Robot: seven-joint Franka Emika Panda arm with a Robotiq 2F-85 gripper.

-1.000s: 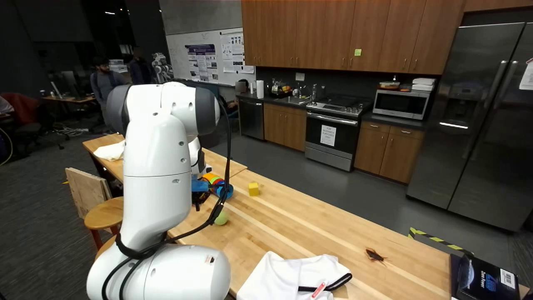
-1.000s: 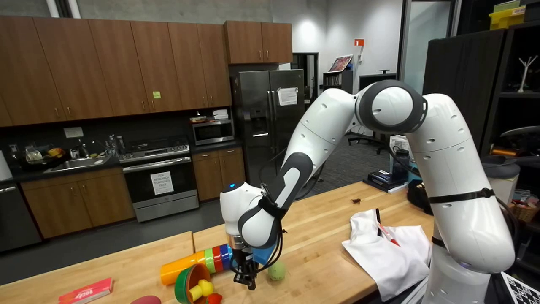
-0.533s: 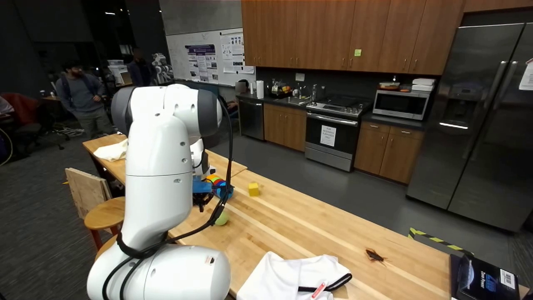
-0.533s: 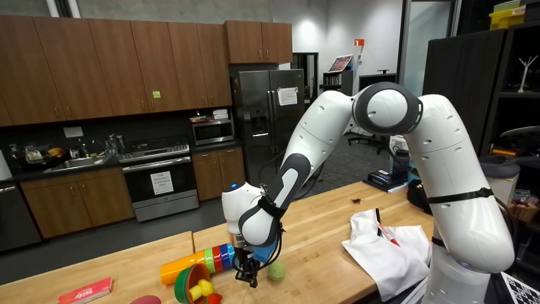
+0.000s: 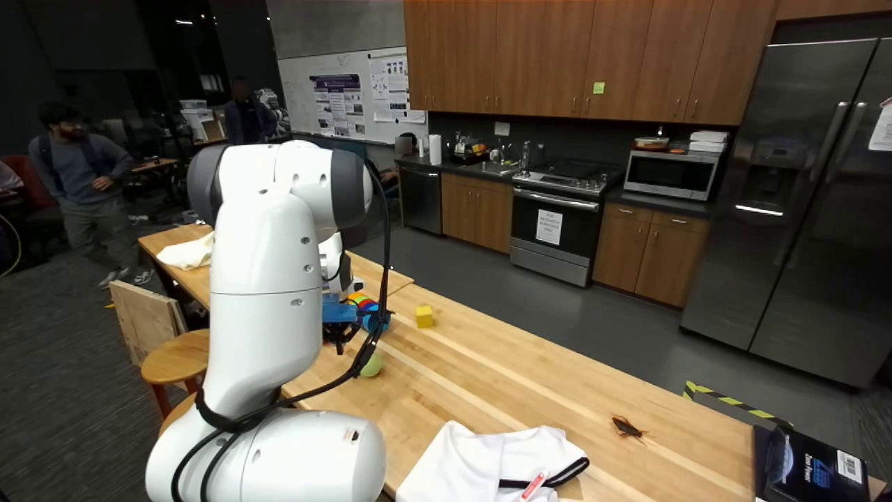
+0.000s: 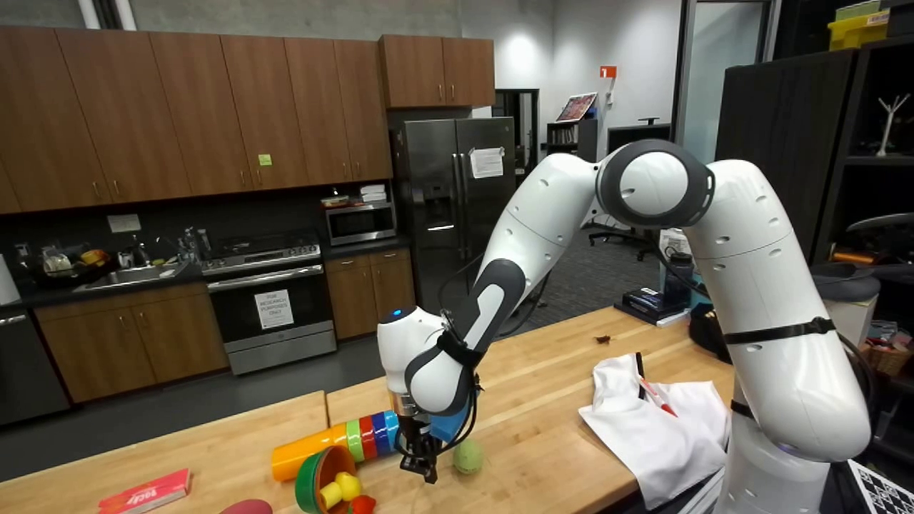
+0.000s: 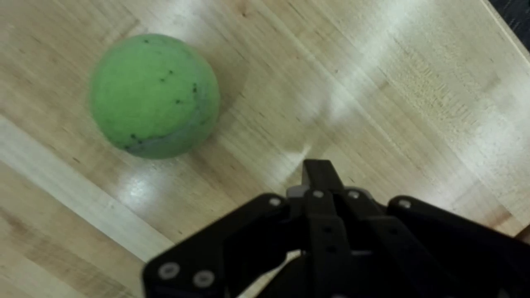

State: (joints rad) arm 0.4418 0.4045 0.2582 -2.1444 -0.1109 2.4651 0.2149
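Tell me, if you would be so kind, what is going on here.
A robot arm holds its gripper low over the wooden table, shut, with nothing visible in its grasp. A green tennis ball sits close by, not touched. Nested coloured cups lie on their side nearby, and a white cloth lies nearer the arm's base.

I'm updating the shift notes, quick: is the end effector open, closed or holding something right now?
End effector: closed, holding nothing; the green ball lies apart from it.

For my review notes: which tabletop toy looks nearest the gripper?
The green tennis ball, beside but not touching the shut gripper in the wrist view; the yellow block and cup row look farther off.
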